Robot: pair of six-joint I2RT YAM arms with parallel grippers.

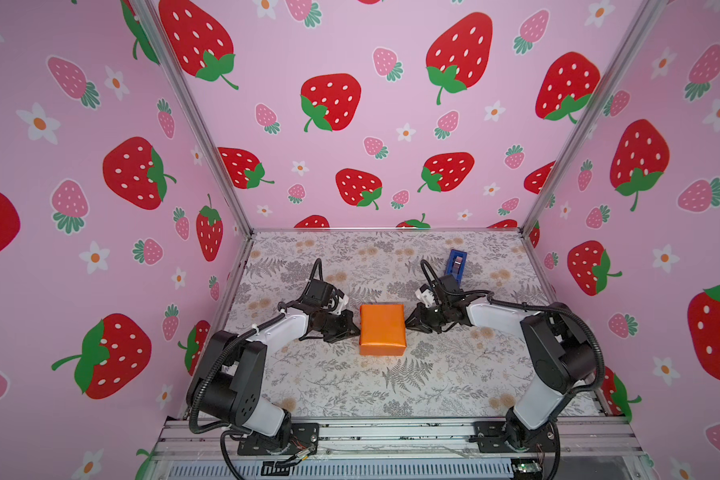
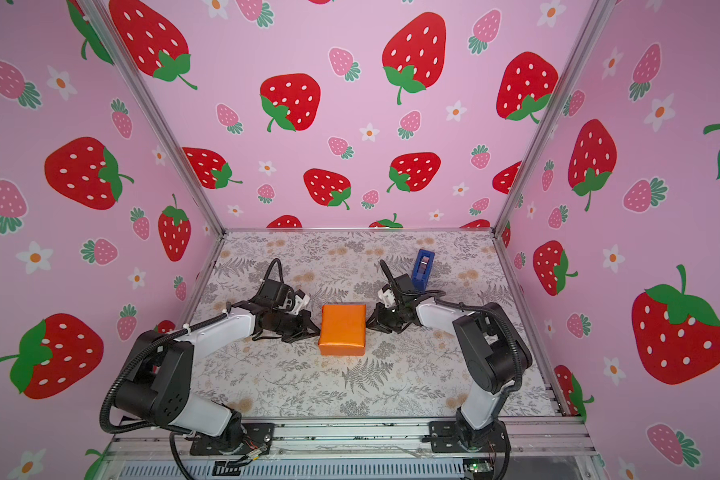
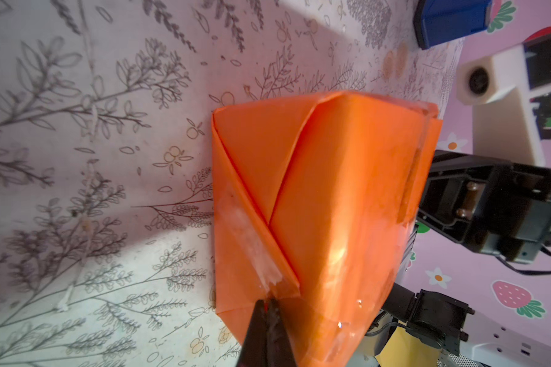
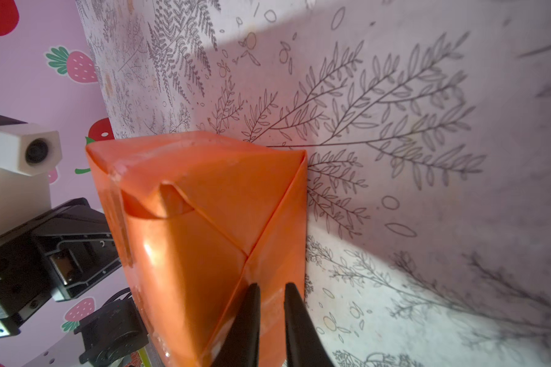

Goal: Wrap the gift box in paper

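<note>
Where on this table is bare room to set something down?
Free: the broad patch between wrapped box and front rail; the back left corner. Crowded: the middle, left gripper and right gripper flanking the box; tape dispenser back right.

Narrowly parted right end effector (image 4: 271, 294) at folded paper (image 4: 204, 206)

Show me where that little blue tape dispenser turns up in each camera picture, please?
In a top view: blue tape dispenser, back right of the floral table.
In a top view: same spot.
Left wrist: cut off at a corner, beyond the orange wrapped box.
Right wrist: not in it.
Shared landmark: that box, in all four.
</note>
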